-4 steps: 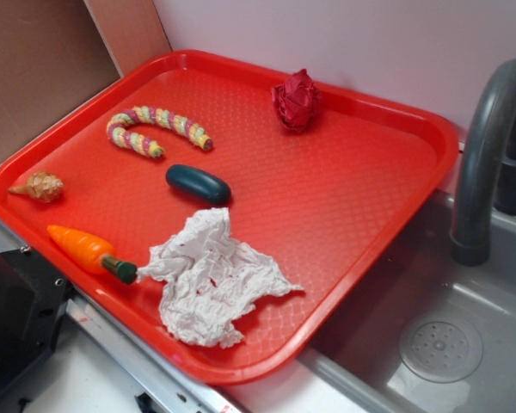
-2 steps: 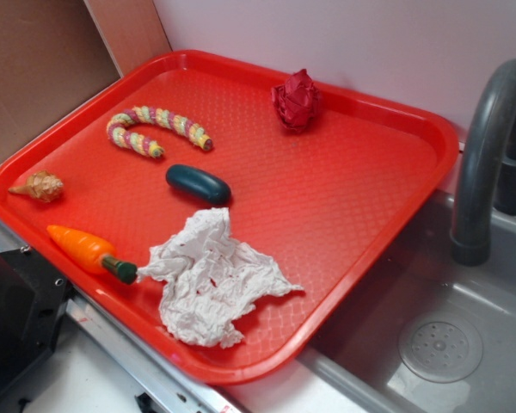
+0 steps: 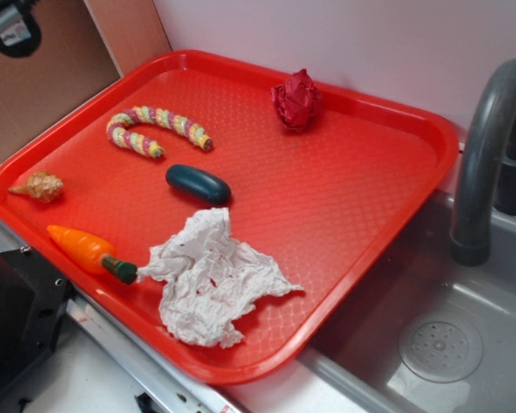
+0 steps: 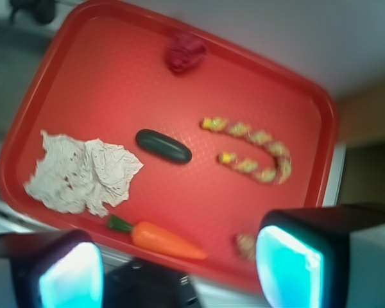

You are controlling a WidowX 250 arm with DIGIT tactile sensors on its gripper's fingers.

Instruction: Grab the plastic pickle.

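Currently the gripper [image 4: 179, 269], jaws spread wide, hangs high above the tray's [image 4: 70, 70] near edge; the plastic pickle [image 4: 163, 146] lies mid-tray ahead of the fingers, long axis seemingly crosswise through the blur.

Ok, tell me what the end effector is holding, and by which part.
Nothing. The end effector is open, with the pickle lying free on the tray.

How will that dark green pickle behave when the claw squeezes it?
The pickle looks smooth and glossy, so it may slip. Its rounded capsule shape could let it roll on the tray. It seems stiff plastic, probably light. The gripper is open above.
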